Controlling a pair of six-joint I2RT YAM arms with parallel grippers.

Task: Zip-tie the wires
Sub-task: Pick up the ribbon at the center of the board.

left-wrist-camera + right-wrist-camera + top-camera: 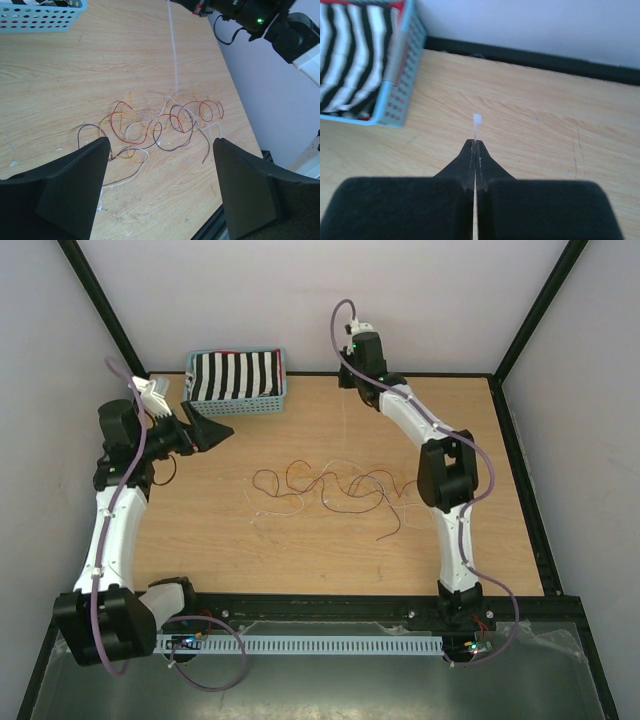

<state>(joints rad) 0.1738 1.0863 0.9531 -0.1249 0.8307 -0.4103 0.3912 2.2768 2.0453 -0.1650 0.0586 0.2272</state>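
Thin curling wires (330,488), red, orange, yellow and dark brown, lie tangled at mid-table on the wooden table (200,540). Beyond them the left gripper (160,144) hovers spread wide, holding nothing. Farthest, near the blue perforated plastic basket (283,392), the right gripper (474,146) is pressed together on a slim white zip tie (477,120). That narrow pinch may let the tie twist or slip, and springy loops could escape gathering.

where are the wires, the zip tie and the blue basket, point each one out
wires (172,117), left wrist view, on crossing strands in the middle of the tangle
zip tie (477,120), right wrist view, on its white tip
blue basket (240,405), top external view, on its near wall
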